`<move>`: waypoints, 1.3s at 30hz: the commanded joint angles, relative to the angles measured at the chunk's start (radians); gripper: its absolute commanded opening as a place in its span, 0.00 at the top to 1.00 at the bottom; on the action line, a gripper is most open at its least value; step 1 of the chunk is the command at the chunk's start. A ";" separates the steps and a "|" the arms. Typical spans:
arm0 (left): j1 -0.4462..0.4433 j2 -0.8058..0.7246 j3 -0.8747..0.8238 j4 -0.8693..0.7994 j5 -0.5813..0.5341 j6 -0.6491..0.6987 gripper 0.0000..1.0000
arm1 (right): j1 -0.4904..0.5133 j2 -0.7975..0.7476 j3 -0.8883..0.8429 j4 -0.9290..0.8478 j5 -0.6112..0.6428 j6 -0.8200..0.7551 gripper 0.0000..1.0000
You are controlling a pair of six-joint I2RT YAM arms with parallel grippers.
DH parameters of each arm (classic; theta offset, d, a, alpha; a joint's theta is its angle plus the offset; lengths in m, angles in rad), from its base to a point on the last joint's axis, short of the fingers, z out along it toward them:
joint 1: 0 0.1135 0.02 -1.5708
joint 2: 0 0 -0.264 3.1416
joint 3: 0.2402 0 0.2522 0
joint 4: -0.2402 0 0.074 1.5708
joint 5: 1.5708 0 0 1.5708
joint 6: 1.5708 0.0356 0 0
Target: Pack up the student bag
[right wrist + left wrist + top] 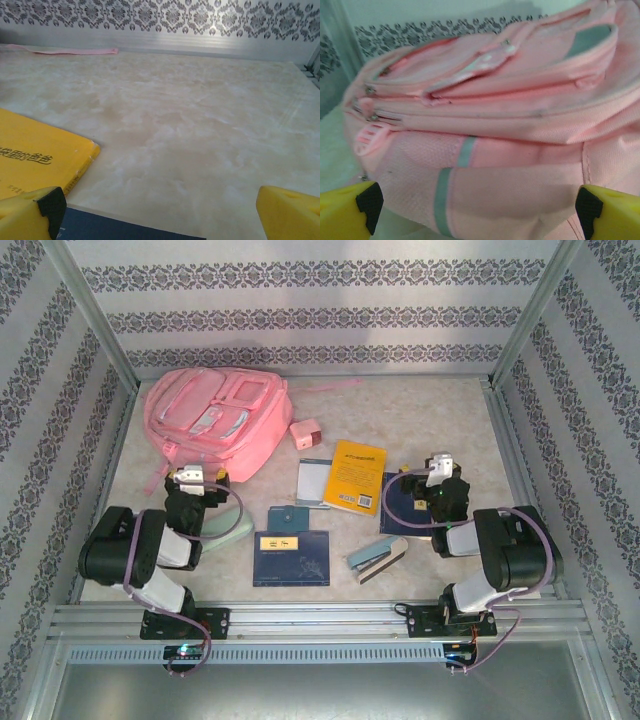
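The student bag is laid flat, front pockets upward, at the far left of the surface, close to the corner of the frame. The left jaws are held wide and empty, aimed at the bag's near end and just short of it. This is judged to be a stance for opening or steadying the bag. Whether any compartment is already unzipped cannot be told.

The right jaws are likewise spread wide with nothing between them. They are poised low over a dark blue book, beside the yellow book, probably so that one of these can be lifted first.

The remaining supplies are scattered between the arms:
- a small pink box just beside the bag
- a pale blue notebook partly under the yellow book
- a small teal card
- a dark blue booklet
- a grey-green stapler-like item
- a pale green case partly hidden by the left arm

The pink box and the notebook lie along the path from the books to the bag and may have to be passed over.
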 commanded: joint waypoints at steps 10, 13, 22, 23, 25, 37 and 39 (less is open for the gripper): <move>-0.180 -0.663 0.556 -1.205 0.025 -0.061 0.00 | 0.408 -0.506 0.378 -0.644 0.296 -0.015 0.02; -0.341 -0.675 0.719 -1.526 -0.033 -0.065 0.00 | 0.601 -0.556 0.511 -0.842 0.402 0.002 0.02; -0.539 -0.526 1.122 -2.332 -0.091 -0.383 0.00 | 0.896 -0.494 0.995 -1.708 0.499 0.187 0.02; -0.538 -0.516 1.126 -2.356 -0.064 -0.372 0.00 | 0.895 -0.500 1.001 -1.750 0.439 0.207 0.02; -0.533 -0.510 1.097 -2.356 -0.013 -0.383 0.00 | 0.876 -0.541 0.963 -1.750 0.247 0.140 0.02; -0.411 -0.591 0.873 -2.167 0.101 -0.553 0.00 | 0.555 -0.343 1.022 -1.846 -0.036 0.519 0.02; -0.369 -0.569 0.883 -2.177 0.112 -0.555 0.00 | 0.596 -0.264 1.033 -1.804 -0.024 0.569 0.02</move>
